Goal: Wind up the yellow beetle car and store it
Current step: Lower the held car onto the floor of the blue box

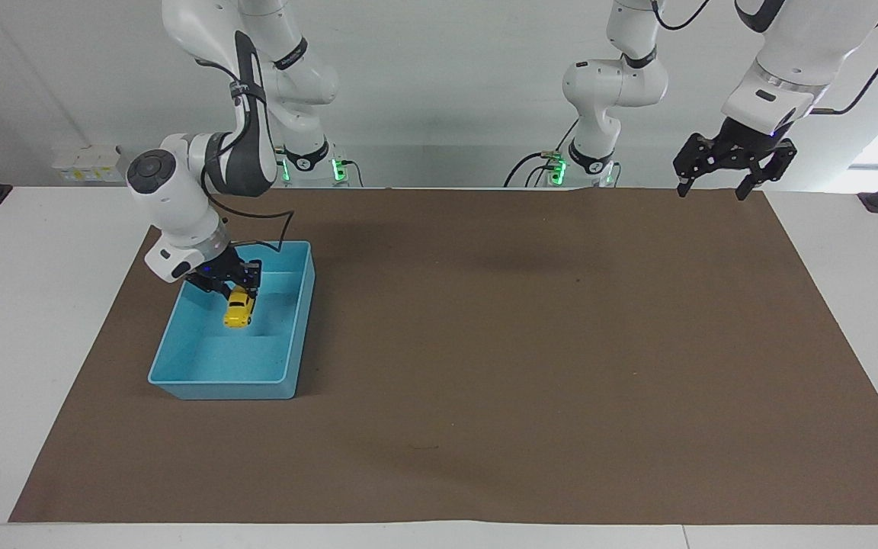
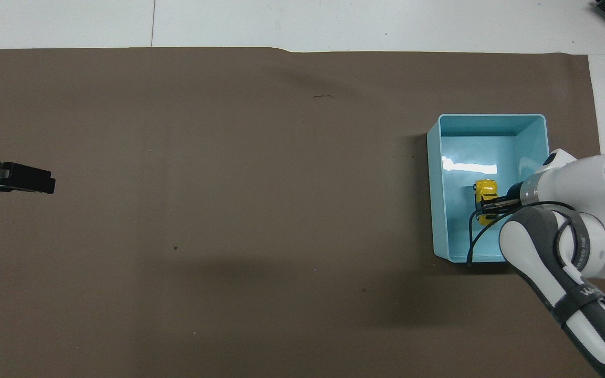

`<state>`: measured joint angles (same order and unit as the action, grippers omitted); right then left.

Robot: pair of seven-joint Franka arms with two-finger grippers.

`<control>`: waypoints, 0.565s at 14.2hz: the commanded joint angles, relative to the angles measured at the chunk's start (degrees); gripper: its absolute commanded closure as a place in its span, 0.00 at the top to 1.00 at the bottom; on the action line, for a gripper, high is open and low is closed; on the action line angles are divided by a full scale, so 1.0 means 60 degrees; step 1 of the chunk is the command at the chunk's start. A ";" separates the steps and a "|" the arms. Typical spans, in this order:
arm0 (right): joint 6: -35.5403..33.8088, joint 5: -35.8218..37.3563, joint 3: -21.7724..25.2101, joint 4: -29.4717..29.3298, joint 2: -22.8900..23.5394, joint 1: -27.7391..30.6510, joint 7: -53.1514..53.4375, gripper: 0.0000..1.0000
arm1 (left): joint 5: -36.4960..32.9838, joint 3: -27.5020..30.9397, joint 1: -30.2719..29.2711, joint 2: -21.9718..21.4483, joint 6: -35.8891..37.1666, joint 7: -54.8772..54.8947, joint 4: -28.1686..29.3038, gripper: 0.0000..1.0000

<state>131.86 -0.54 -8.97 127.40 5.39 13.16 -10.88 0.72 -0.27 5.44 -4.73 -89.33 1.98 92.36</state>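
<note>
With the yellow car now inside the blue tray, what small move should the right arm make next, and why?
Probably open the right end effector and let go. It grips the yellow beetle car low inside the blue tray; whether the wheels touch the floor is unclear, so lower slightly first if needed. The left end effector waits over the brown mat's side edge.

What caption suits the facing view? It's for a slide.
Right gripper holds the yellow beetle car inside the blue tray; left gripper waits.

The blue tray (image 1: 298,320) walls enclose the right gripper (image 1: 235,288) on all sides; the yellow beetle car (image 1: 238,310) sits between its fingers. Above it, passage is open. The left gripper (image 1: 716,183) hangs over bare brown mat (image 1: 530,358).
</note>
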 commanded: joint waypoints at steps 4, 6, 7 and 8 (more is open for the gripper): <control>0.0669 -0.0085 -0.0072 0.0226 0.0420 0.0106 -0.0253 0.00 | 0.0144 -0.0102 -0.0203 -0.0134 0.0138 0.0167 0.0017 1.00; 0.0670 -0.0085 -0.0072 0.0226 0.0420 0.0077 -0.0253 0.00 | 0.0144 -0.0102 -0.0203 -0.0134 0.0138 0.0167 0.0017 1.00; 0.0670 -0.0085 -0.0072 0.0226 0.0420 0.0047 -0.0238 0.00 | 0.0144 -0.0102 -0.0203 -0.0134 0.0138 0.0167 0.0017 1.00; 0.0670 -0.0085 -0.0057 0.0212 0.0420 0.0033 -0.0223 0.00 | 0.0144 -0.0102 -0.0203 -0.0134 0.0138 0.0167 0.0017 1.00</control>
<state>134.72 -0.56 -8.98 128.08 7.79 13.13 -10.88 0.72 -0.27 5.44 -4.73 -89.33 1.99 92.36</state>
